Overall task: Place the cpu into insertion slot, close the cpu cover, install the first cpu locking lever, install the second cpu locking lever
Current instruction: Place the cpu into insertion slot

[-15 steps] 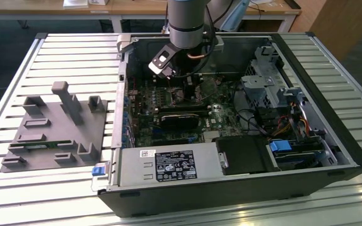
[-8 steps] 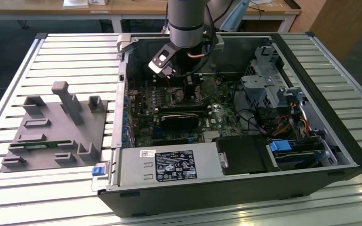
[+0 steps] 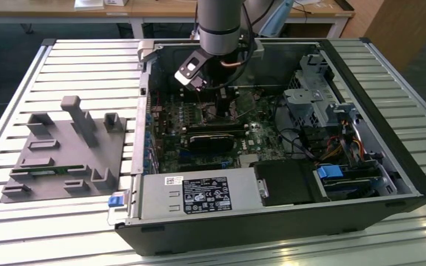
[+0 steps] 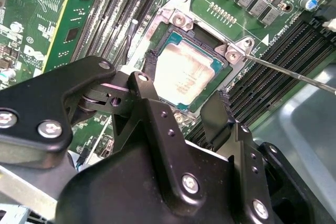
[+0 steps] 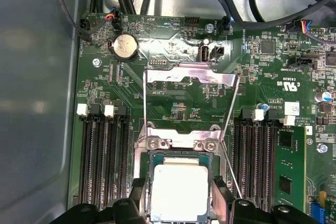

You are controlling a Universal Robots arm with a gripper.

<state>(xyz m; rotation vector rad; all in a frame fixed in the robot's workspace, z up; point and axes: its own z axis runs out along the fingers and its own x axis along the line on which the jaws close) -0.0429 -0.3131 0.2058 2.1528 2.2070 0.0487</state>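
Robotics lab, workshop-style. Centre of the exterior view: slatted aluminium table [image 3: 72, 61], profile rails laid side by side. On it, an open desktop computer case [image 3: 401, 166], green motherboard [image 3: 170, 155] bared. Left of frame: grey moulded fixture block [image 3: 57, 160] with upright holders. Industrial robot arm [image 3: 221, 22] hangs from top centre into the case. Along the top edge: wooden desks [image 3: 161, 8]. Upper right: what looks like a wooden cabinet [image 3: 409, 27], cut off by the frame.
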